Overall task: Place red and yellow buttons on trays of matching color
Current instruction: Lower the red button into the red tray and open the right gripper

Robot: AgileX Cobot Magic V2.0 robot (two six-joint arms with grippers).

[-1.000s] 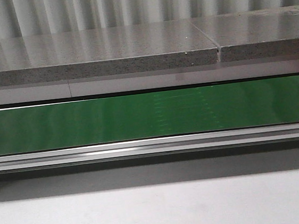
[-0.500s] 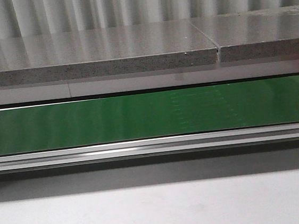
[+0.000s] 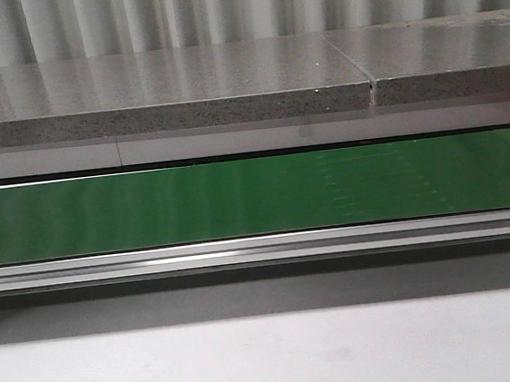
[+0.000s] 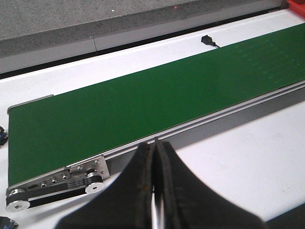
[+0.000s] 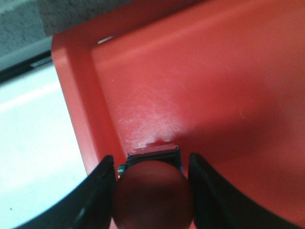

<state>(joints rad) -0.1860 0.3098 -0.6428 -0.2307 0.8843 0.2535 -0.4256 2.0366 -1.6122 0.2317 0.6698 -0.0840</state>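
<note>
Right gripper [image 5: 152, 191] hangs over the red tray [image 5: 228, 86] near its corner, clamping the red button [image 5: 152, 195]; left gripper [image 4: 153, 167] pressed closed beside the green conveyor belt [image 4: 143, 109].

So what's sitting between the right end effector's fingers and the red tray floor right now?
A red button, held between the right end effector's fingers just above the red tray. Only the right wrist view shows it.

I saw no text, label, brand or number that I could read in any of these views.
</note>
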